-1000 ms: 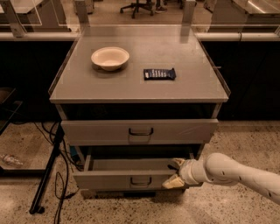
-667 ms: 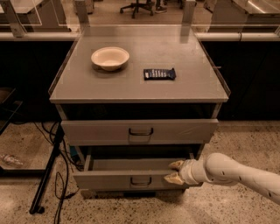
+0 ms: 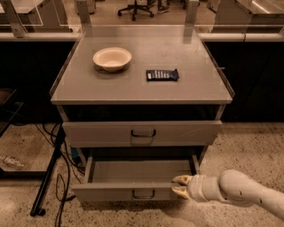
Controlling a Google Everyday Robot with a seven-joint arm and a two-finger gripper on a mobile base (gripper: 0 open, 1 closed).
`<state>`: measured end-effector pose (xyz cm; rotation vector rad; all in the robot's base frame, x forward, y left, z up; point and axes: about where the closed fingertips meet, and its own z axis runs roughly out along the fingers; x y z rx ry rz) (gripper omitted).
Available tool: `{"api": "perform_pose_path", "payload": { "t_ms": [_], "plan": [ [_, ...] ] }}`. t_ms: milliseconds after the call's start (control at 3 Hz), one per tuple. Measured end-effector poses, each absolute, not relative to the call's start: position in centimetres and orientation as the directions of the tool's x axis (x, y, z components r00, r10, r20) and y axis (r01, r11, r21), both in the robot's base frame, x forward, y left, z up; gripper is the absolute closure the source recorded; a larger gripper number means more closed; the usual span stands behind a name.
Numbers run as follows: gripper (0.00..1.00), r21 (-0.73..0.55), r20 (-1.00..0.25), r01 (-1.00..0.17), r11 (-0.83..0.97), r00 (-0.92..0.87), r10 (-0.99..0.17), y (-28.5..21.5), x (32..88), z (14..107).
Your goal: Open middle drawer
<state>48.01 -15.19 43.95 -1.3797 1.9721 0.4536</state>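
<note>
Gripper (image 3: 180,185): lowest and nearest item, below the desk's front R corner, at the front panel of the middle drawer (image 3: 115,193). State: released. The two cream fingers (image 3: 182,179) are spread, one above the other, w/ a visible gap. Upper tip sits at the panel's top rim, lower tip over the panel face. Contact w/ the panel: cannot tell. The white arm (image 3: 239,193) enters from the lower R edge of view and runs approx. level toward the drawer.

Middle drawer: stands open, projecting well forward of the desk's front edge; grey interior exposed. Its dark wire pull (image 3: 143,194) is at panel ctr, just L of the gripper and apart from it.

Top drawer (image 3: 97,133): directly under the front edge, front flush, own pull (image 3: 143,133) at ctr.

Floor (image 3: 248,146): speckled. Black cables (image 3: 62,186) and a dark stand leg (image 3: 46,177) lie below the desk's L edge.

Desk top (image 3: 133,91): flat grey. A cream bowl (image 3: 112,58) stands upright toward the rear L corner. A dark snack packet (image 3: 162,75) lies flat R of ctr, well apart from the bowl.

Beyond the rear edge: an office chair base (image 3: 135,6) and an upright post (image 3: 191,13) at the rear R corner.
</note>
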Motion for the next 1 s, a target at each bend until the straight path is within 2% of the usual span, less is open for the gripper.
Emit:
{"api": "perform_pose_path", "payload": {
  "t_ms": [667,1000],
  "plan": [
    [1.00,-0.092,-0.703,-0.917,0.388,-0.216,-0.677,-15.7,45.8,44.2],
    [0.86,-0.092,-0.703,-0.917,0.388,-0.216,-0.677,-15.7,45.8,44.2]
  ]
}}
